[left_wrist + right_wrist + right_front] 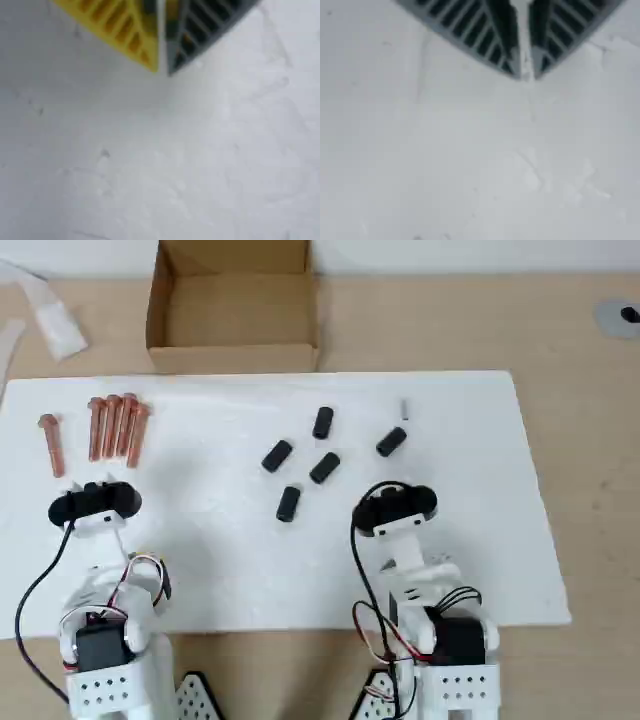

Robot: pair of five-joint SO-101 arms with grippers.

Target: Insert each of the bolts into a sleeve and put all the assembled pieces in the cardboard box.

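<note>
lying flat on the wooden table (590, 440), a white sheet (480, 540) leaves a broad bare stretch at its right side and along its lower edge between the two arms. the cardboard box (232, 310) stands open at the top of the high view, just beyond the sheet's upper edge, its far wall cut off by the frame. a cluster of copper bolts (117, 426) lies side by side at the sheet's upper left, packed so close that their count is hard to tell. a single bolt (51, 445) lies apart to their left. five black sleeves (325, 468) are scattered at the centre, none touching another, well apart from the bolts. one arm (95, 502) sits at the lower left just below the bolts, another arm (395, 508) just right of the lowest sleeve. the left gripper (162, 67) has its yellow and dark jaws pressed together with nothing between them, over bare sheet. the right gripper (522, 72) likewise has its jaws closed and empty. a round grey object (618, 317) is cut off at the upper right edge, and a clear plastic wrapper (55, 325) lies at the upper left.
</note>
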